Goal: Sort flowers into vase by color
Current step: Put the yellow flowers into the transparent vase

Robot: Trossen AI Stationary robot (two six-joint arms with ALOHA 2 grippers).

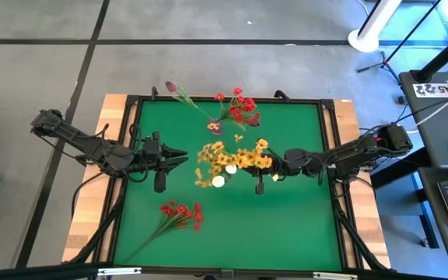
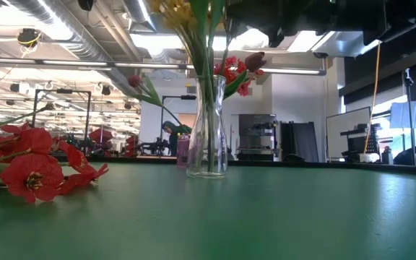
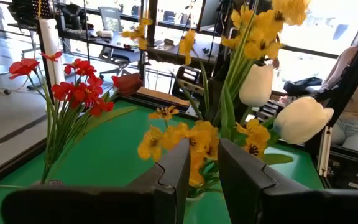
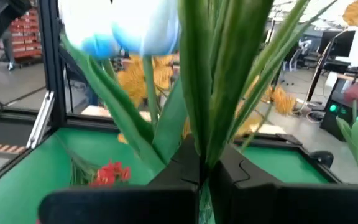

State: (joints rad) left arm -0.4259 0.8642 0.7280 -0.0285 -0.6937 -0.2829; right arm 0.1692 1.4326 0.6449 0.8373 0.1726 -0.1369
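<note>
A purple vase [image 2: 208, 137] stands toward the table's far side and holds red flowers [image 1: 242, 105] and dark maroon buds [image 1: 171, 86]. A bunch of yellow-orange flowers [image 1: 236, 159] with white tulip buds [image 1: 218, 180] stands in a clear glass vase at the table's middle, held by my right gripper [image 1: 277, 163]. My left gripper [image 1: 183, 158] is nearly shut, level with the bunch, just left of its blossoms [image 3: 185, 140] and apart from them. A second red bunch [image 1: 180, 214] lies flat on the mat near the near-left corner. My right gripper pinches the bundled green stems [image 4: 199, 146] of the yellow and white bunch between its two fingers [image 4: 241, 174]. It comes level from the table's right. The bunch has its stems down in the clear vase, its blossoms spreading toward the table's left.
A raised black frame [image 1: 329, 105] borders the green mat [image 1: 286, 225]. The mat's near-right part is bare. The loose red bunch [image 2: 35, 173] lies close to the low camera. Beyond the table are desks, stands and cables.
</note>
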